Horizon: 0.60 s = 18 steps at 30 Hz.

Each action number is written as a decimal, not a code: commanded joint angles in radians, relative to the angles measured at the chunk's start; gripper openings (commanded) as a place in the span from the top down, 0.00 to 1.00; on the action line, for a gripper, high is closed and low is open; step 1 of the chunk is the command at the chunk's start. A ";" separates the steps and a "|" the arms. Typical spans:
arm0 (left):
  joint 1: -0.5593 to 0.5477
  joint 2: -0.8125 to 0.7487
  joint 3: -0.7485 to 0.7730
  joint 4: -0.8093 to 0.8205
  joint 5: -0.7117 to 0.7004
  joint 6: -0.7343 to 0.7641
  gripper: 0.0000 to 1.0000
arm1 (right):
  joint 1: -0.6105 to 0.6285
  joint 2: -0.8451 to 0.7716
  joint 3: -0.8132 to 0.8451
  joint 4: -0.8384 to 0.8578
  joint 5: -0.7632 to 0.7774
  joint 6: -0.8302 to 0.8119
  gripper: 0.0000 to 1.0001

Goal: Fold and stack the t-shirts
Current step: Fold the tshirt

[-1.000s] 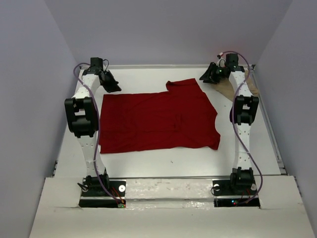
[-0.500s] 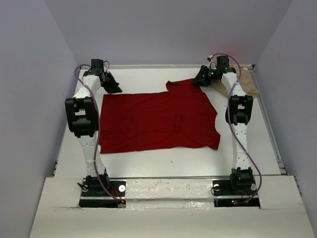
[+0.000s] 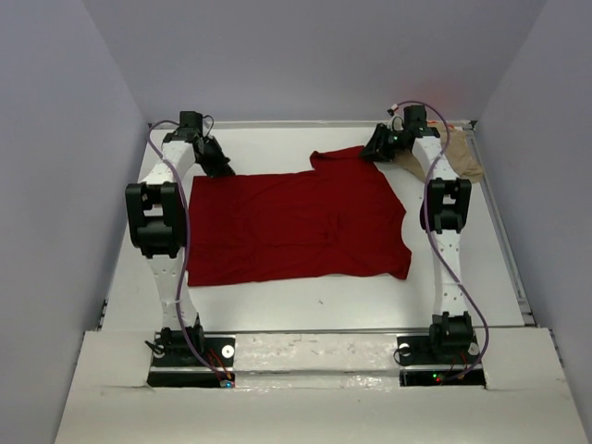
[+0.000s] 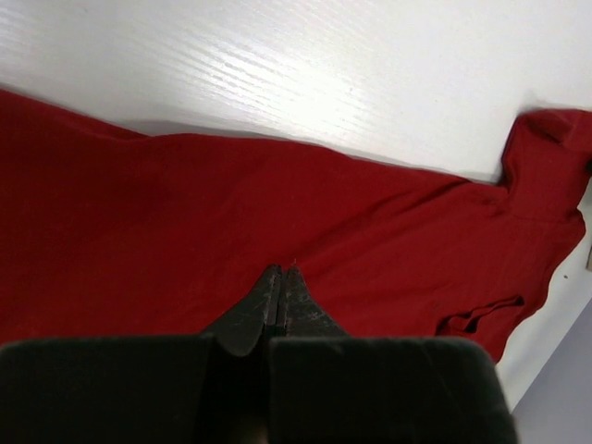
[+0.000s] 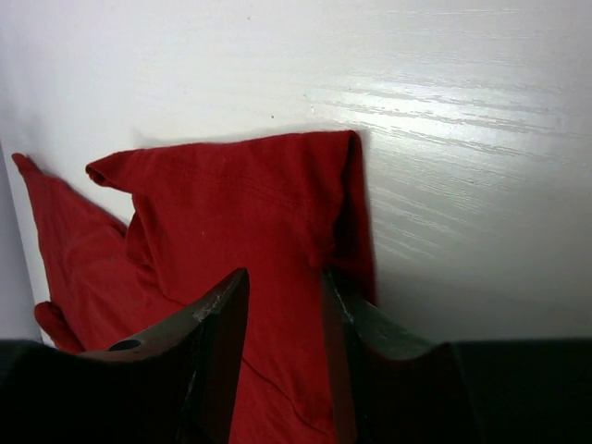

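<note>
The white table (image 3: 305, 296) is the biggest thing here. On it lies the dark red t-shirt (image 3: 296, 227), spread out flat in the middle. It fills most of the space between the two arms. One short sleeve (image 5: 250, 199) sticks out at the far side, near the right arm.

The left arm (image 3: 157, 222) stands on the left and the right arm (image 3: 444, 222) on the right. Both reach toward the far edge of the table.

The tan t-shirt (image 3: 465, 164) is smaller. It lies bunched in the far right corner, partly hidden behind the right arm, apart from the red one.

The left gripper (image 4: 280, 277) is over the far left part of the red shirt. Its two fingers are pressed tight together, and their tips point down at the cloth (I cannot tell if any cloth is caught between them).

The right gripper (image 5: 282, 287) is at the red sleeve. Its fingers are spread apart, with red cloth showing in the gap. It is not pinching anything.
</note>
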 commanded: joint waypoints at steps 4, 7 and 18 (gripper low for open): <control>0.003 -0.054 -0.036 -0.037 -0.033 -0.010 0.98 | 0.001 0.005 -0.037 -0.016 0.108 -0.014 0.65; 0.004 -0.021 -0.055 -0.033 0.013 -0.025 0.99 | 0.001 -0.047 -0.090 -0.019 0.147 -0.023 0.79; 0.001 -0.004 -0.060 -0.010 -0.019 -0.010 1.00 | 0.022 -0.116 -0.102 -0.002 0.211 -0.080 0.80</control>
